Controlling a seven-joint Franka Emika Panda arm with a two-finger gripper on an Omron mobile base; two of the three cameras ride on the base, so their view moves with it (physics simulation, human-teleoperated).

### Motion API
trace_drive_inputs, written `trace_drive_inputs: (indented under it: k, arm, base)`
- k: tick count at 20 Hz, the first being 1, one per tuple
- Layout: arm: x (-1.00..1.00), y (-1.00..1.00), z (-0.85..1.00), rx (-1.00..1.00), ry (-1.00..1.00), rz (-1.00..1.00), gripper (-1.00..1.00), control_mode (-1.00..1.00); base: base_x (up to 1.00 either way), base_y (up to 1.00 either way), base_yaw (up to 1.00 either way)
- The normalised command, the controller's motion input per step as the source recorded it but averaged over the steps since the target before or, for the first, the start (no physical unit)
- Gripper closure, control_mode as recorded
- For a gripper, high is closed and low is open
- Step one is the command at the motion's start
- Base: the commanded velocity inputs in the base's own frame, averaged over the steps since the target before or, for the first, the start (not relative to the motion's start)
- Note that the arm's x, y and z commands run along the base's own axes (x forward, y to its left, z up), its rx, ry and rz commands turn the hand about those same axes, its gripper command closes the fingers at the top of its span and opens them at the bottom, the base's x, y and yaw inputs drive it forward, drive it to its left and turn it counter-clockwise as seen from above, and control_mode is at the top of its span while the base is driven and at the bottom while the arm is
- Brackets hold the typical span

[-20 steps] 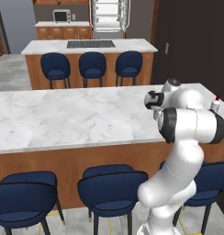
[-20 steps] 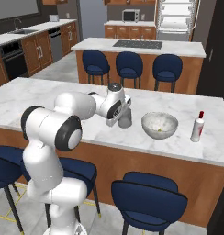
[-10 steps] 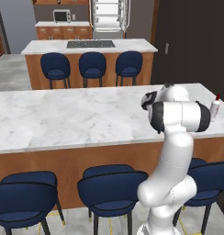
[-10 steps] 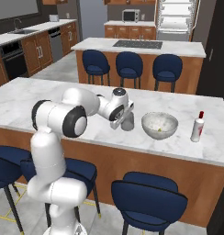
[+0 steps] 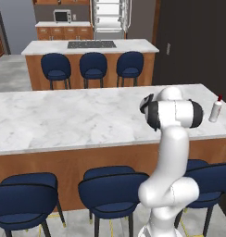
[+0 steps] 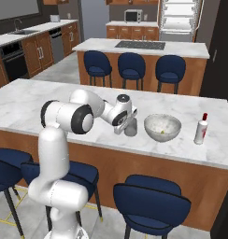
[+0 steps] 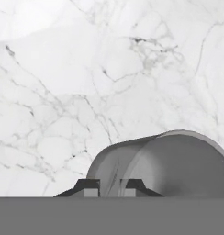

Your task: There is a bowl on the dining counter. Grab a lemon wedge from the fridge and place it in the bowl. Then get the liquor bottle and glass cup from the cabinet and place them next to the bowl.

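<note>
The marble desk (image 6: 50, 100) carries the bowl (image 6: 162, 127), with the bottle (image 6: 200, 130) beyond toward its right end. The gripper (image 6: 126, 125), clamped on the glass cup (image 6: 130, 128) (upright, apparently resting on the top), is just left of the bowl.

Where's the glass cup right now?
In the right base view the glass cup sits in the gripper over the dining counter, just left of the bowl; the liquor bottle stands beyond the bowl.
</note>
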Motion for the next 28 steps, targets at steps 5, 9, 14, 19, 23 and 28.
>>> trace_drive_inputs:
  k: [5,9,14,19,23,28]
  arm:
    - [0.18,-0.01,-0.22,0.0,0.0,0.0,1.0,-1.0]
    - [0.0,0.0,-0.08,0.0,0.01,0.0,1.0,-1.0]
    - [-0.02,0.0,-0.15,0.0,0.01,0.0,-1.0,-1.0]
    - [-0.18,0.0,-0.04,0.01,0.0,0.0,-1.0,-1.0]
    - [-0.26,-0.08,0.12,0.04,0.0,0.0,-1.0,-1.0]
    - [-0.24,-0.04,0.4,0.03,-0.04,0.0,-1.0,-1.0]
  base:
    - [0.0,0.0,0.0]
    - [0.0,0.0,0.0]
    - [0.0,0.0,0.0]
    - [0.0,0.0,0.0]
    - [0.0,0.0,0.0]
    - [0.0,0.0,0.0]
